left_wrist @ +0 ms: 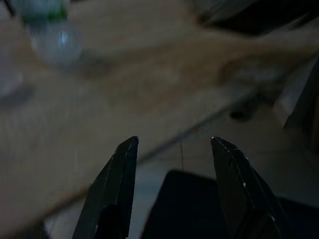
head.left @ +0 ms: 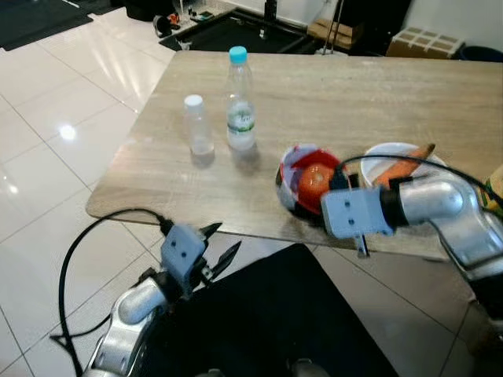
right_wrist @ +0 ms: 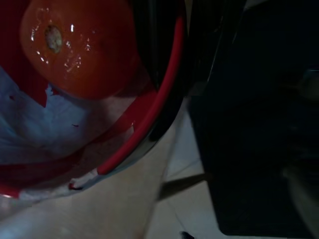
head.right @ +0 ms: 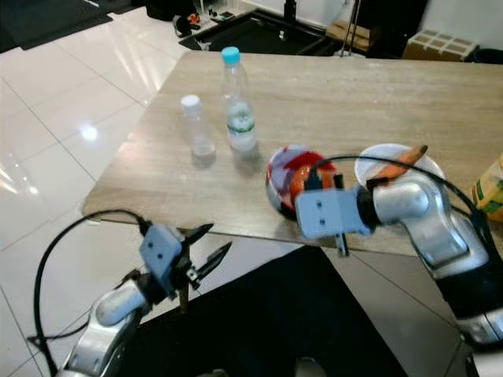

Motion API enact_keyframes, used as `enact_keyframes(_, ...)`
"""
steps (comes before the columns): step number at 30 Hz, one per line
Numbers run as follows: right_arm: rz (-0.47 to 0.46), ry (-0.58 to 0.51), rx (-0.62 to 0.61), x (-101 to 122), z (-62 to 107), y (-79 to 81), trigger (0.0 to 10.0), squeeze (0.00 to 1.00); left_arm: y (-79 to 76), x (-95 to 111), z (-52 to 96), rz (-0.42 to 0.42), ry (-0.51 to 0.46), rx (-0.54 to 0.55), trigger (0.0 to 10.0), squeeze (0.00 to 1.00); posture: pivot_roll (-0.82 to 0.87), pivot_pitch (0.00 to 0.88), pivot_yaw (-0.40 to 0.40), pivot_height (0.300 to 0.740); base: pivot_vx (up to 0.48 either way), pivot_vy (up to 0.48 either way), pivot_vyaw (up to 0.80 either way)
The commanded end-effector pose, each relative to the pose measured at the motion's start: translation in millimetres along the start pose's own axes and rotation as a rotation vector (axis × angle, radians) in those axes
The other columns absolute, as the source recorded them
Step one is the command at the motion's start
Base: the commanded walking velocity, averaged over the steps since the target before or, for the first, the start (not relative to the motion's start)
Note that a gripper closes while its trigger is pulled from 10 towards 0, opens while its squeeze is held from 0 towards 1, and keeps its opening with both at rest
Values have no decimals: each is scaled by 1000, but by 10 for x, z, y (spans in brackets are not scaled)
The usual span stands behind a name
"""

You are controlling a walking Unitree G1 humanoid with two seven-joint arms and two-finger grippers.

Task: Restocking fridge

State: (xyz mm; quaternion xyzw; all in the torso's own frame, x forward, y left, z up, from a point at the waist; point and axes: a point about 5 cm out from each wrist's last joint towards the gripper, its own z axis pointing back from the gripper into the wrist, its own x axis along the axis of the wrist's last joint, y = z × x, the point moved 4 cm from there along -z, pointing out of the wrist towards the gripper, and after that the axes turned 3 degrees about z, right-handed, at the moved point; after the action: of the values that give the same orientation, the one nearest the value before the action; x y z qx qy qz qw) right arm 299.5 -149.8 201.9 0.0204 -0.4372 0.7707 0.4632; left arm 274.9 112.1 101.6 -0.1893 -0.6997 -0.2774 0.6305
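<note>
Right wrist view: bowl reached, nothing stocked yet

I see the tomato (right_wrist: 75, 45) in the red bowl (head.left: 292, 169) just above the table (head.left: 354, 102). Right gripper (head.left: 346, 206) holds it by its rim. Left gripper (head.left: 216, 250) spread, empty. Bottles (head.left: 240, 102) wait

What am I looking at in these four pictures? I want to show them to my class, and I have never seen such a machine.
This is a walking humanoid robot with two silver arms, each ending in a tool of two long black fingers. The two wide pictures come from cameras in its head, looking down; the two close ones come from cameras on its wrists.

On the wooden table stand a blue-capped water bottle and a smaller white-capped bottle. Nearer the edge a red-rimmed bowl with a tomato in it is held just above the table, and beside that is a white bowl holding a carrot.

The left tool hangs open just off the table edge, holding nothing. The right arm's wrist is at the red-rimmed bowl; its fingers hold the rim.
</note>
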Motion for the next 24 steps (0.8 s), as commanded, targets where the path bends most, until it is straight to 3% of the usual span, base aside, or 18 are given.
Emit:
enact_keyframes(1, 30, -22, -28, 107, 100, -32, 0, 0, 53, -128, 104, -15, 42, 36, 10000, 0, -165, 156, 58, 740, 0, 0, 0)
enact_keyframes(4, 16, -9, 2, 103, 124, 71, 0, 0, 91, -269, 185, 0, 77, 92, 10000, 0, -168, 155, 60, 740, 0, 0, 0)
enact_keyframes(5, -2, -18, 34, 138, 118, 197, 0, 0, 126, -434, 290, 16, 126, 145, 10000, 0, -172, 155, 63, 740, 0, 0, 0)
enact_keyframes(8, -25, -37, 66, 180, 96, 337, 0, 0, 136, -603, 412, 19, 184, 180, 10000, 0, -172, 154, 63, 740, 0, 0, 0)
enact_keyframes(11, -63, -48, 100, 215, 75, 527, 0, 0, 100, -879, 629, 48, 284, 219, 10000, 0, -174, 153, 64, 740, 0, 0, 0)
enact_keyframes(12, -63, -48, 100, 215, 75, 527, 0, 0, 100, -879, 629, 48, 284, 219, 10000, 0, -174, 153, 64, 740, 0, 0, 0)
enact_keyframes(13, -85, -64, 117, 262, 57, 612, 0, 0, 72, -1023, 762, 68, 339, 245, 10000, 0, -178, 153, 65, 740, 0, 0, 0)
enact_keyframes(15, -91, -70, 121, 278, 52, 633, 0, 0, 64, -1058, 798, 72, 353, 252, 10000, 0, -178, 153, 65, 740, 0, 0, 0)
enact_keyframes(17, -116, -76, 144, 307, 36, 735, 0, 0, 22, -1224, 950, 104, 417, 288, 10000, 0, -181, 154, 66, 740, 0, 0, 0)
enact_keyframes(22, -156, -70, 170, 287, -16, 864, 0, 0, 8, -1339, 1033, 134, 456, 324, 10000, 0, -181, 151, 62, 740, 0, 0, 0)
enact_keyframes(23, -175, -59, 191, 246, -57, 949, 0, 0, 15, -1382, 1047, 147, 470, 343, 10000, 0, -180, 151, 60, 740, 0, 0, 0)
enact_keyframes(24, -236, -29, 230, 112, -166, 1154, 0, 0, 24, -1460, 1056, 162, 500, 366, 10000, 0, -180, 150, 58, 740, 0, 0, 0)
